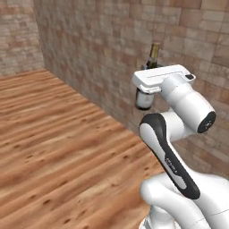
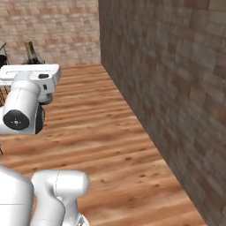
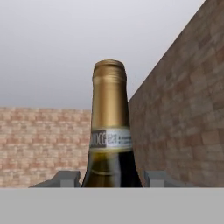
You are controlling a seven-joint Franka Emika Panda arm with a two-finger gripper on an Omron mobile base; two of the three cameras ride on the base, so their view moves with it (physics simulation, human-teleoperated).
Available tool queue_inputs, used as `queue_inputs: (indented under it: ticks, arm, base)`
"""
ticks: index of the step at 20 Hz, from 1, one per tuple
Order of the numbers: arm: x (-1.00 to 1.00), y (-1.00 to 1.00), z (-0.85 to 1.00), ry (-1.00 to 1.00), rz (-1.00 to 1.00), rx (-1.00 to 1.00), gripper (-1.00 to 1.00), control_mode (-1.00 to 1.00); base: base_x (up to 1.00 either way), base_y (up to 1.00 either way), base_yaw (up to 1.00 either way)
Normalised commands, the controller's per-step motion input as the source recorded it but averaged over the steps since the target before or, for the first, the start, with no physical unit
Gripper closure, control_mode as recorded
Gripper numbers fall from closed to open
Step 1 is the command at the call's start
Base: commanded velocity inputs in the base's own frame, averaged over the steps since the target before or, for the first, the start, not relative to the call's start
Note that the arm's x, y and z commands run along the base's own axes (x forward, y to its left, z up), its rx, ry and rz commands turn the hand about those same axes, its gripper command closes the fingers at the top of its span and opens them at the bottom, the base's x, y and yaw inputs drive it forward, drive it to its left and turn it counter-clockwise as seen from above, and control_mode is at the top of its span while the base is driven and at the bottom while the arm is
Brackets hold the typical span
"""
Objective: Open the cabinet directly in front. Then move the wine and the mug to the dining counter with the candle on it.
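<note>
The wine [image 3: 110, 131] is a dark bottle with a golden neck and a pale label band. It stands upright between my two fingertips [image 3: 65, 178], and my gripper [image 3: 111, 179] is shut on its body. In the left base view the wine [image 1: 154, 54] pokes its neck up behind my white hand, and its base [image 1: 144, 100] hangs below it, high above the floor. From the right base view the wine [image 2: 31, 52] rises just over the hand. The cabinet, the mug, the dining counter and the candle are out of view.
A brick wall [image 1: 103, 49] runs close along the arm's right side, also visible as the brick wall [image 2: 176, 88]. Bare wooden floor [image 1: 53, 134] stretches to the left and ahead up to a far brick wall [image 2: 57, 31]. Something dark [image 2: 1, 57] shows at the left edge.
</note>
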Motion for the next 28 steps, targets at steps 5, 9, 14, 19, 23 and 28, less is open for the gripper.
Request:
queue_inputs:
  ticks: [5,9,14,19,23,28]
  arm:
    - [0.00,0.00,0.00,0.00,0.00,0.00,1.00,1.00]
    - [0.00,0.00,0.00,0.00,0.00,0.00,1.00,1.00]
    - [0.00,0.00,0.00,0.00,0.00,0.00,1.00,1.00]
    - [0.00,0.00,0.00,0.00,0.00,0.00,1.00,1.00]
    - [0.00,0.00,0.00,0.00,0.00,0.00,1.00,1.00]
    - [0.00,0.00,0.00,0.00,0.00,0.00,1.00,1.00]
  base:
    - [1.00,0.35,0.09]
    - [1.00,0.43,0.11]
    - [1.00,0.44,0.11]
    - [1.00,0.35,0.13]
    - [1.00,0.31,0.15]
    - [1.00,0.17,0.20]
